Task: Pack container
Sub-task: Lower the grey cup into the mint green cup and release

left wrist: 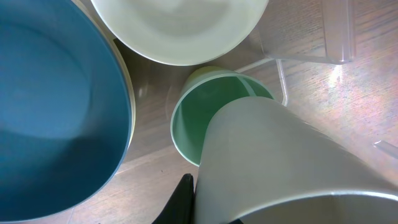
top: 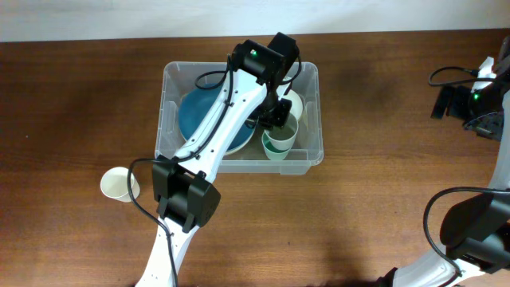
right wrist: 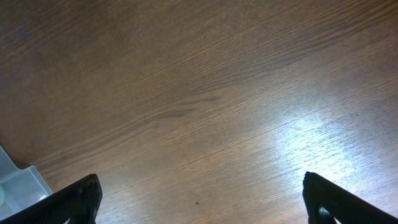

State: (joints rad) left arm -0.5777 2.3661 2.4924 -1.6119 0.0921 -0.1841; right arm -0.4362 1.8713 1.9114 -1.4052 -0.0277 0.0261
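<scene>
We should lower the pale cup (left wrist: 280,162), apparently pinched in our nearly closed left gripper (top: 277,114), squarely into the green cup (left wrist: 193,124) within the container (top: 167,112).

No legible text or labels anywhere

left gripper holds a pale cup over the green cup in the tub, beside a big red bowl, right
Not quite: the big bowl is blue, not red, as the left wrist view shows. The rest stands: the left gripper holds a pale cup over the green cup in the tub.
</scene>
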